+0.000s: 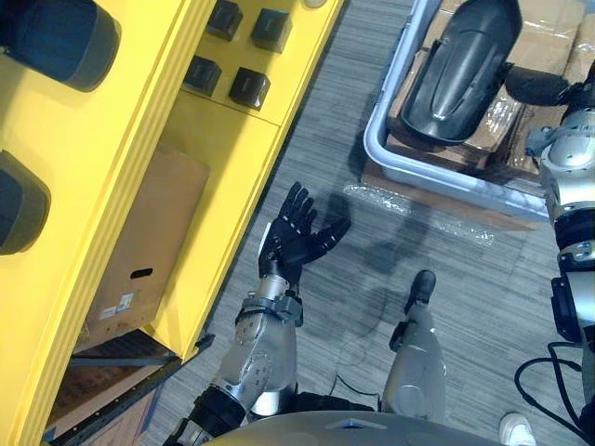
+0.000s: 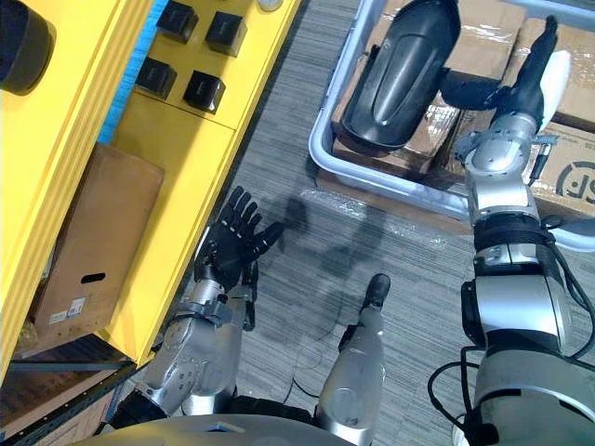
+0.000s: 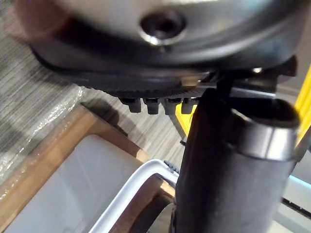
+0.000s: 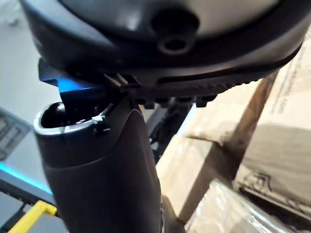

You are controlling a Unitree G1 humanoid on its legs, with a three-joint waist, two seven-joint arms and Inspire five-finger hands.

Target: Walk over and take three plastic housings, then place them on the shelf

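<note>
- My left hand [image 1: 296, 237] hangs over the grey striped carpet floor [image 1: 321, 130] at near centre. Its palm is up, its fingers are spread wide, and it holds nothing.
- My right hand [image 2: 488, 93] is out at the far right, above the film-wrapped brown cardboard boxes [image 2: 576, 167]. Its fingers stretch away to the far side and its black thumb stands apart. I see nothing in its grasp.
- The large black glossy plastic housing [image 1: 456, 70] lies in the pale grey plastic crate [image 1: 381, 149] at far right, just left of my right hand. I cannot tell whether the thumb touches it.
- The wrapped cardboard boxes sit inside the crate.
- The tall yellow metal shelf [image 1: 139, 121] runs down the left side.
- Two dark rounded pieces [image 1: 56, 37] sit on the shelf at far left. I cannot make out what they are.
- Four small black square blocks [image 1: 249, 86] sit on a far level of the shelf.
- A plain brown cardboard box [image 1: 149, 242] with a hand slot stands in the shelf's lower bay, left of my left hand.
</note>
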